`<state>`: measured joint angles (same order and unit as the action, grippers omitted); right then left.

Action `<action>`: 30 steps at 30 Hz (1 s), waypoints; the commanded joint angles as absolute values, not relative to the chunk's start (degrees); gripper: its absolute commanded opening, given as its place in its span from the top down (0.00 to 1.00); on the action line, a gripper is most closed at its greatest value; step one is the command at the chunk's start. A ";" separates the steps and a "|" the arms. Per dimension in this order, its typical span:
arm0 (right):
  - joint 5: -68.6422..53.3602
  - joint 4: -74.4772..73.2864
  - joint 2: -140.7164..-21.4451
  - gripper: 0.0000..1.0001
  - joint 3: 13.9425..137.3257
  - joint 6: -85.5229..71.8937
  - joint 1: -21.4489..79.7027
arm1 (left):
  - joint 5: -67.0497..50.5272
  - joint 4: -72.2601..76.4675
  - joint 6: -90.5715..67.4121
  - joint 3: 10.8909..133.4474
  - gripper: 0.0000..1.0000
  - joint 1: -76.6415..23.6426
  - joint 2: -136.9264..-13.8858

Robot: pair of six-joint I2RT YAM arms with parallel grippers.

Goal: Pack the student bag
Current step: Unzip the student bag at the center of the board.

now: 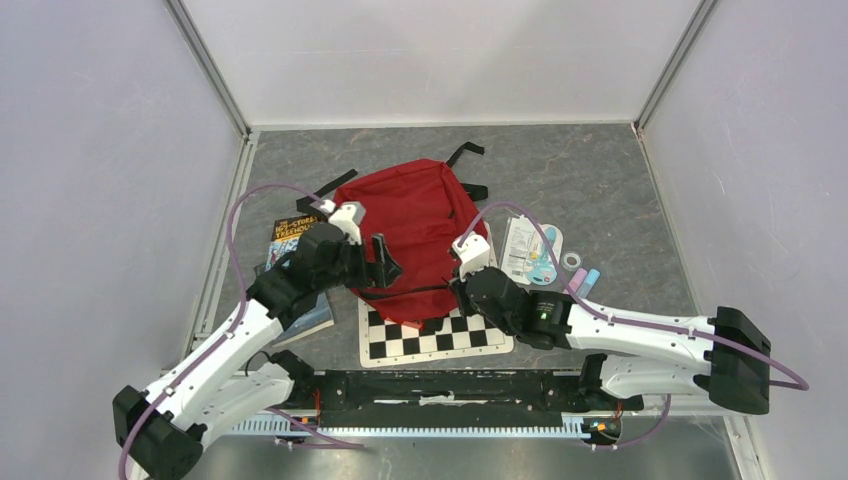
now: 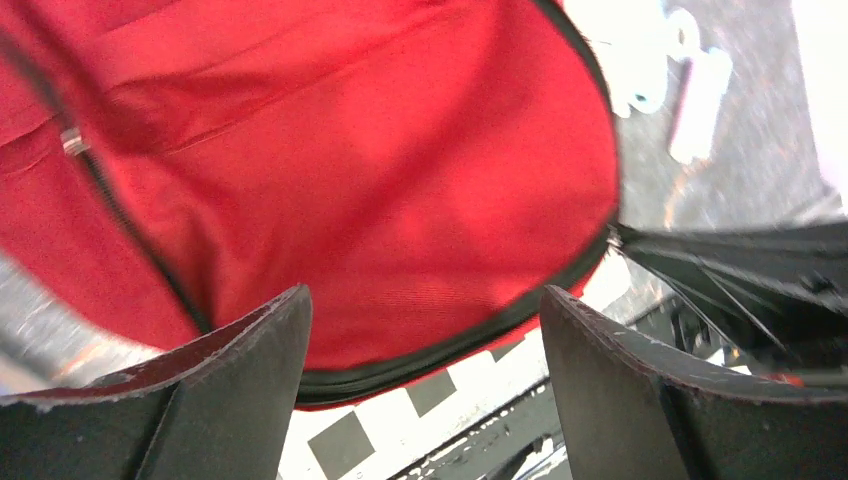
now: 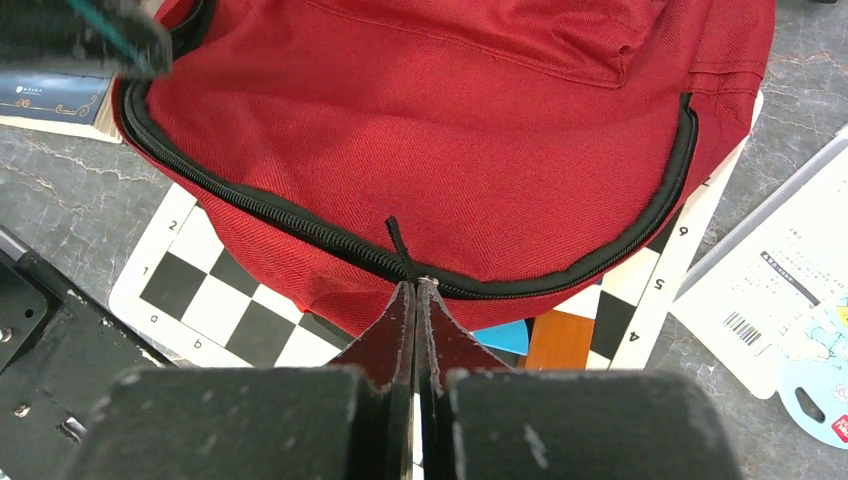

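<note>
I saw the red student bag lying on the grey surface, its near end over the chessboard. My left hand hung wide open above it, holding nothing. My right hand was pinched shut at the zipper.

Light bright, even, diffuse, from overhead. Top view sharp throughout; white walls read faintly lilac, evenly lit. Shadow under the student bag soft and short. Left wrist view motion-blurred across the frame; white items at upper right blown out. Right wrist view crisp at the zipper, nearest foreground slightly soft.
</note>
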<state>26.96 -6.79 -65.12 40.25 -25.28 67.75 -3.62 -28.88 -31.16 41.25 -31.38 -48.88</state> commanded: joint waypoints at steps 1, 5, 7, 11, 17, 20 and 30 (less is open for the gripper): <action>26.74 -4.29 -63.05 1.00 39.55 -25.21 67.20 | -9.56 -19.44 -21.29 43.51 0.10 -37.91 -49.10; 26.42 -4.39 -61.53 1.00 38.27 -25.31 66.41 | -10.07 -15.08 -14.14 43.36 0.08 -42.56 -49.27; 26.20 -4.39 -60.89 1.00 37.97 -25.36 65.93 | -10.75 -13.93 -11.73 43.33 0.08 -43.90 -51.35; 25.42 -4.44 -60.37 1.00 37.83 -25.27 65.40 | -7.49 -13.71 -7.96 45.53 0.06 -50.17 -57.12; 24.52 -4.39 -58.85 1.00 36.94 -25.70 64.74 | 2.22 -15.14 -1.21 50.52 0.00 -56.20 -64.76; 24.53 -4.37 -58.52 1.00 36.50 -26.11 64.61 | 3.52 -15.10 -1.20 51.04 0.01 -56.60 -67.67; 24.84 -4.48 -57.92 1.00 35.95 -26.26 64.34 | 6.50 -10.87 -4.83 48.88 0.29 -58.53 -70.93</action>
